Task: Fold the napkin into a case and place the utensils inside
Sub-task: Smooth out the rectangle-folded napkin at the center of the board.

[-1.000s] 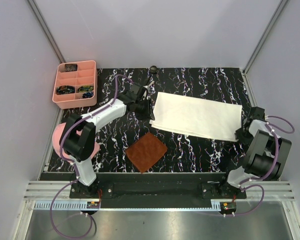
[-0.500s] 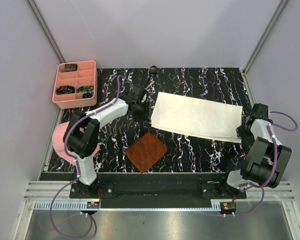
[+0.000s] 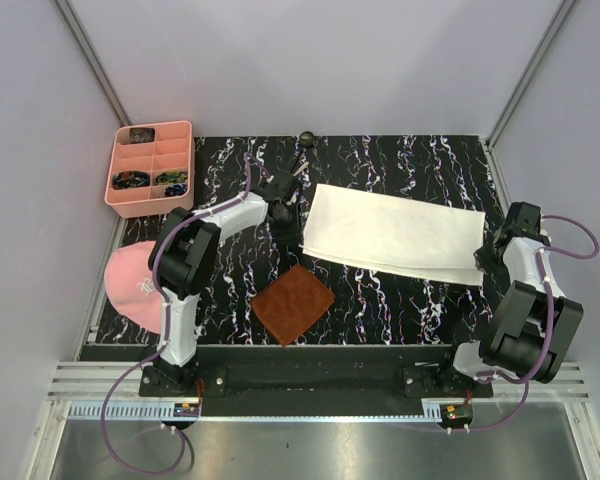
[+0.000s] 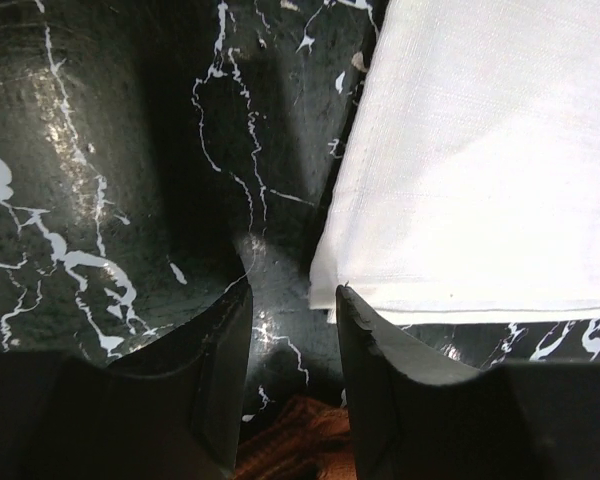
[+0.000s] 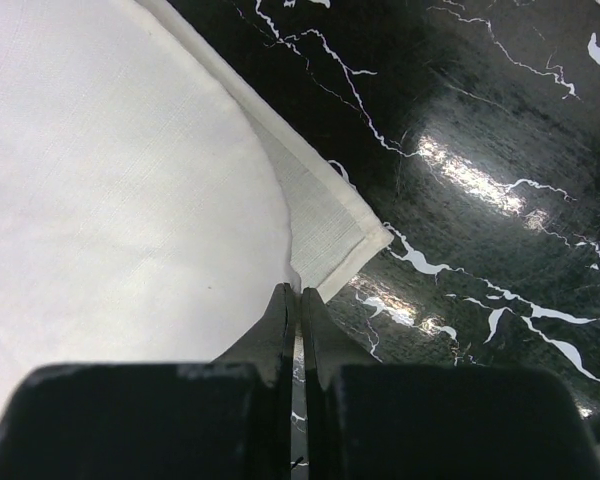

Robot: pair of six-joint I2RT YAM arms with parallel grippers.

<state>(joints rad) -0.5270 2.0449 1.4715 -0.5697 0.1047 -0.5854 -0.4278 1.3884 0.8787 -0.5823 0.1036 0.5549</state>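
Note:
The napkin (image 3: 395, 233) lies folded as a long cream-white rectangle on the black marbled table (image 3: 380, 160). My left gripper (image 3: 288, 214) is open and low at its left end. In the left wrist view the gripper (image 4: 292, 300) has bare table between its fingers, and its right finger (image 4: 380, 350) touches the napkin's near left corner (image 4: 480, 150). My right gripper (image 3: 483, 266) is at the napkin's near right corner. In the right wrist view the gripper (image 5: 298, 292) is shut on the edge of the upper layer of the napkin (image 5: 130, 180). The dark spoon (image 3: 305, 140) lies at the table's back edge. I cannot make out the fork.
A brown textured mat (image 3: 293, 303) lies in front of the napkin's left end and shows between my left fingers (image 4: 300, 445). A pink compartment tray (image 3: 150, 168) stands at the back left. A pink cap (image 3: 130, 285) lies at the left edge by the left arm.
The left arm has swung its elbow in, uncovering the pink cap, and its gripper moved down at the napkin's left end. The right arm's elbow moved slightly toward the front. The napkin has hardly moved.

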